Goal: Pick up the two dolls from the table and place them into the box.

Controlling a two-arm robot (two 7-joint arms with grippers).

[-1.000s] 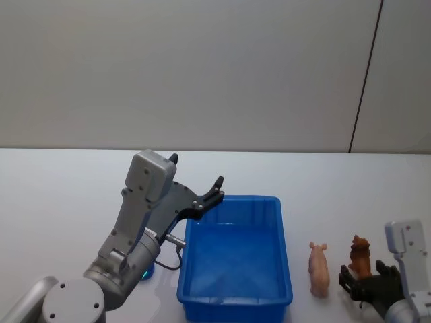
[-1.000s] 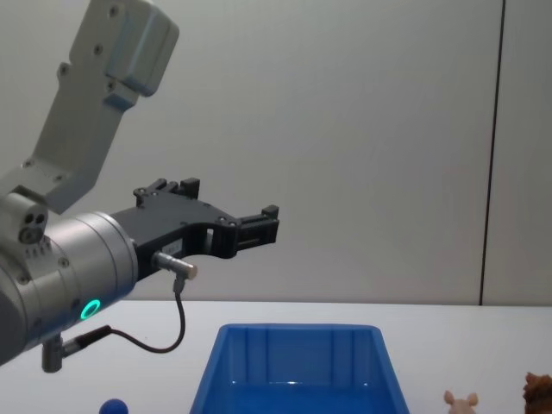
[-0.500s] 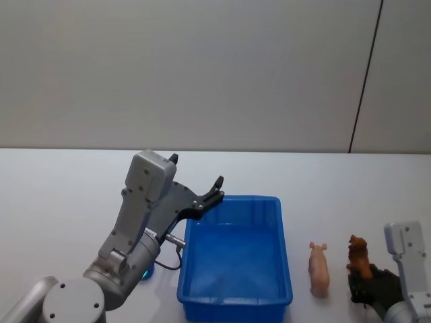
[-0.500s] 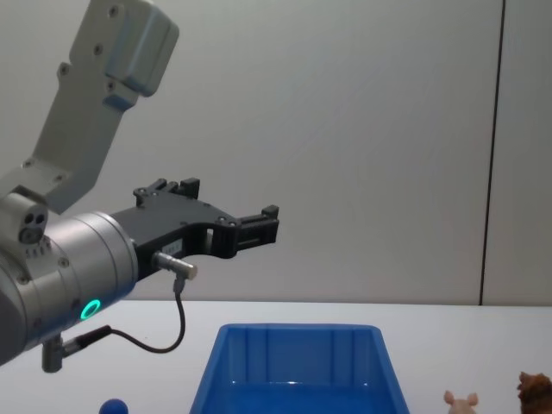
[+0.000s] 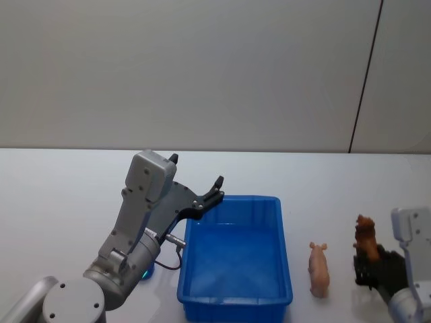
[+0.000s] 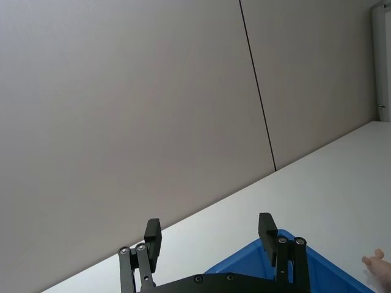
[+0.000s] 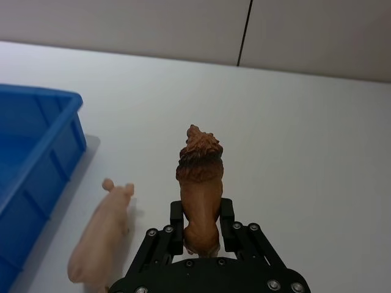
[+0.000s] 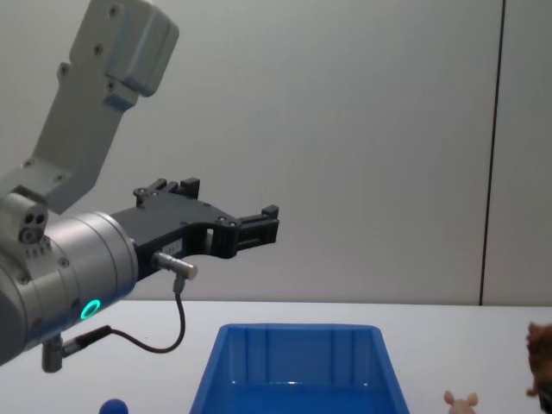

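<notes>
Holding the brown doll (image 7: 198, 183) ready for the box (image 5: 236, 299), the right gripper (image 7: 200, 224) has its fingers clamped on the doll's rear; the left gripper (image 6: 211, 232) has its fingers apart and empty.

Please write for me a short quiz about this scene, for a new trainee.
1. True or false: the pink doll lies on the table, outside the box.
2. What does the right gripper hold? A) the brown doll B) the pink doll C) nothing
3. Fill in: the left gripper, raised near the box, is ___ (open or shut).
Key: 1 true; 2 A; 3 open.
</notes>
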